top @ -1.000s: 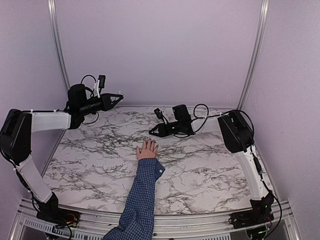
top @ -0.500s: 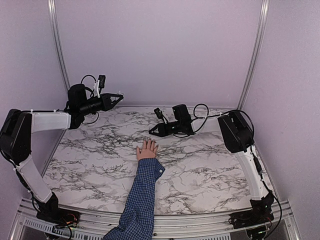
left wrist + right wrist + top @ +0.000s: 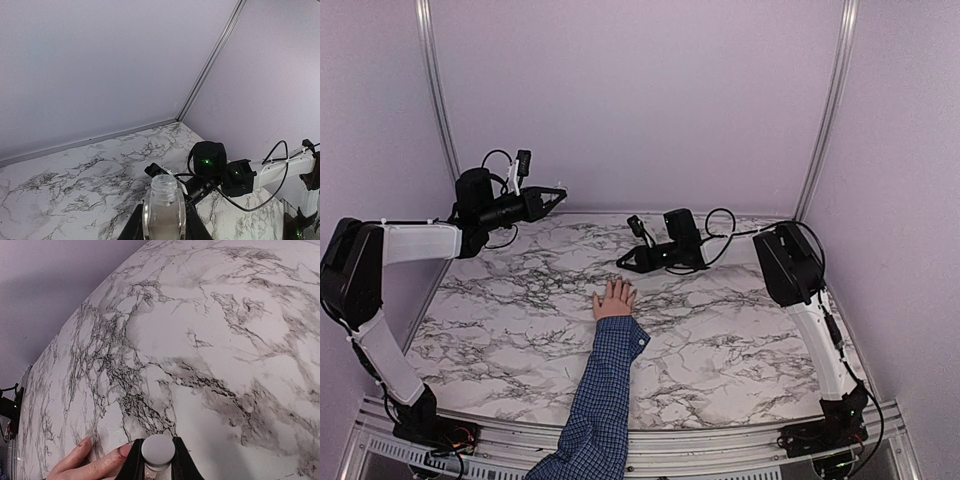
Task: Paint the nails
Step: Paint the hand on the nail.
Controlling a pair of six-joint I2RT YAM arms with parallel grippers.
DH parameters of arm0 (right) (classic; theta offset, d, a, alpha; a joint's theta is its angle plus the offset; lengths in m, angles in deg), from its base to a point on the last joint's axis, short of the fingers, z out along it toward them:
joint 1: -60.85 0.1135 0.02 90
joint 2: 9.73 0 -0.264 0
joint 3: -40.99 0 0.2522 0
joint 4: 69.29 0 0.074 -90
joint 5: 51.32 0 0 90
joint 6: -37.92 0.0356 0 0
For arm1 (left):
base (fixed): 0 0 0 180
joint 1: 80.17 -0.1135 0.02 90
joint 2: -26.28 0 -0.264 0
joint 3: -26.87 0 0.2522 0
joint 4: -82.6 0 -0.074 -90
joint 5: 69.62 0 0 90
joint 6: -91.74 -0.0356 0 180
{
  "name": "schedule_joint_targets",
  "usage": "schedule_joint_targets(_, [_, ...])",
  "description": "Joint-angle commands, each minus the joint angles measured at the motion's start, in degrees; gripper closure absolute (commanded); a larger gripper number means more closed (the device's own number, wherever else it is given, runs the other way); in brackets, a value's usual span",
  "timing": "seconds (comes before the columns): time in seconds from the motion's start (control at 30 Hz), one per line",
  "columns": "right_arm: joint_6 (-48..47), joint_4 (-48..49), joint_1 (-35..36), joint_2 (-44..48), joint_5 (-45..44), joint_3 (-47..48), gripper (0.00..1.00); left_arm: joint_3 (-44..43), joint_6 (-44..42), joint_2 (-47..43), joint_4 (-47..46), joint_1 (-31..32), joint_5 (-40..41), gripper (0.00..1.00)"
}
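From above, the hand point(image 3: 614, 299) lies palm down on the marble table point(image 3: 500, 330). Its fingers spread toward the far wall, and the blue checked sleeve point(image 3: 605, 390) trails back to the near edge. The right pincer point(image 3: 626, 263) sits low just beyond the fingertips. The left pincer point(image 3: 557, 194) is well apart from the hand, off to its far left and raised above the table. At this size neither grip nor any paint can be read.

The left wrist view settles one grip. The left pincer point(image 3: 164, 227) is closed on a clear glass bottle point(image 3: 164, 212) whose neck is open (no cap on it). The hand is out of this view; only the right arm shows past the bottle.

The right wrist view shows the work itself. The right pincer point(image 3: 158, 462) is clamped on a round white cap point(image 3: 158, 449), which is probably the brush's handle, though the brush is hidden beneath it. Fingers of the hand lie just left of the cap. Of the nails point(image 3: 121, 452), the one nearest the pincer carries a dark red patch. The next fingertip shows no such colour that I can make out.

Painting looks barely begun, with one nail coated or being coated. The others look undone, though most of them lie outside this view.
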Motion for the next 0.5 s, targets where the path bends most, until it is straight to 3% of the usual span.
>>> schedule_joint_targets(0.0, [0.9, 1.2, 0.0, -1.4, -0.4, 2.8, 1.0, -0.2, -0.5, -0.6, -2.4, -0.4, -0.7, 1.0])
schedule_joint_targets(0.47, [0.8, 1.3, -0.2, -1.5, -0.5, 4.0, 1.0, 0.2, -0.4, -0.9, -2.5, -0.4, -0.7, 1.0])
